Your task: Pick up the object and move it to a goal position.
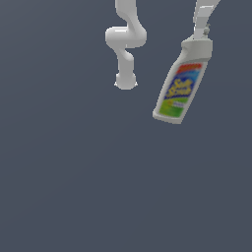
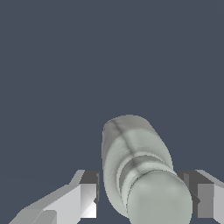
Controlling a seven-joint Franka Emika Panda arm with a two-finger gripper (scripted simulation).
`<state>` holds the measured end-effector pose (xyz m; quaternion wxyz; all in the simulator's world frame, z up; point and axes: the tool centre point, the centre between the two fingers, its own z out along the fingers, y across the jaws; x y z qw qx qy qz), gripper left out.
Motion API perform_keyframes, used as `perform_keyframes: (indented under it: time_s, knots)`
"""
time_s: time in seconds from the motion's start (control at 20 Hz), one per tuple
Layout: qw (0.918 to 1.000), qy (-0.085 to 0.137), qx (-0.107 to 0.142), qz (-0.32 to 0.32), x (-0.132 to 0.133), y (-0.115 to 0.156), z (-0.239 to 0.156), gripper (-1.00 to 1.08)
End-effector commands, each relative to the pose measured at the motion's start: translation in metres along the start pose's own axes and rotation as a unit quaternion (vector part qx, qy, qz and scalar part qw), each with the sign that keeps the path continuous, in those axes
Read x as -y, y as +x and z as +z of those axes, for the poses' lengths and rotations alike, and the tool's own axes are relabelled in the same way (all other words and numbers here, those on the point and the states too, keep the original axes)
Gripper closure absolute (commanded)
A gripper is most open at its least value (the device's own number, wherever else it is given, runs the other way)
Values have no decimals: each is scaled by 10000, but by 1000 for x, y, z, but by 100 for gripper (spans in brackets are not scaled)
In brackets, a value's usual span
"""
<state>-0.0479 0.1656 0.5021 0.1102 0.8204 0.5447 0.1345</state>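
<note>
In the exterior view the bottle (image 1: 180, 84) hangs in mid-air near the top of the frame, toward the exterior view's right, against a plain dark grey-blue ground (image 1: 98, 187). It is tilted: its white cap (image 1: 197, 47) points up and toward the exterior view's right, and its flat base sits lower and more toward the exterior view's left. The label faces the camera, with a red band at the top, blue with yellow lettering in the middle, and green below; the lettering is too blurred to read. The gripper (image 1: 203, 30) meets the bottle at the cap end, coming down from the top edge of the frame, where most of it is cut off. To the exterior view's left of the bottle the arm (image 1: 126, 39) shows as a white, curving column of joints ending in a rounded base, well apart from the bottle. In the wrist view the bottle (image 2: 131, 162) runs away from the camera, with the rounded cap (image 2: 159, 201) nearest and the body narrowing into the distance. A finger (image 2: 87, 194) stands just beside the bottle on one side, with a thin dark sliver between pad and bottle, and the other finger (image 2: 201, 197) lies against the cap on the opposite side. The claw looks clamped on the bottle at the cap end, since the bottle hangs off the ground with nothing else touching it
</note>
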Motion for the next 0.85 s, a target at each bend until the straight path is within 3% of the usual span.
perform_keyframes:
  time_s: [0.0, 0.4, 0.8]
  knots:
    - [9997, -241, -85, 56, 8, 15, -37, 108]
    - [9976, -653, -187, 154, 33, 50, -105, 108]
    - [9967, -768, -208, 174, 41, 61, -124, 108]
